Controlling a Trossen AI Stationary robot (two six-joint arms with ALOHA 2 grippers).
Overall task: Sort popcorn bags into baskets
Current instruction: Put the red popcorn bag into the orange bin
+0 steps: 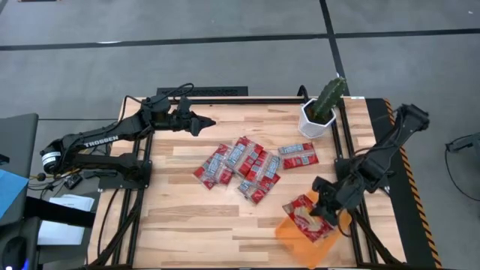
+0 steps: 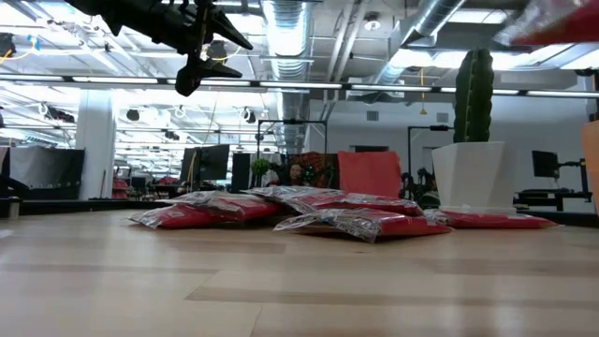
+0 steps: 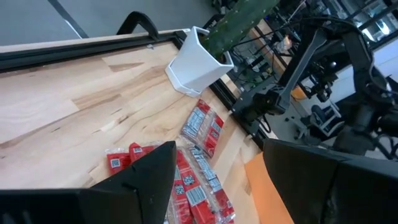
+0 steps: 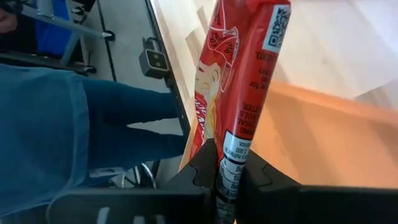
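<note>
While we hold one popcorn bag [image 4: 239, 81] above the orange basket [image 1: 300, 236], sorting is incomplete.
Our right gripper [image 4: 227, 180] clamps its upper edge; our left gripper [image 3: 217, 180], jaws apart, hovers beyond the loose packets [image 1: 244, 165].

Red popcorn bags [image 1: 241, 166] heaped mid-table; one larger bag [image 1: 306, 216] held above orange basket [image 1: 289, 232], near right corner.
</note>
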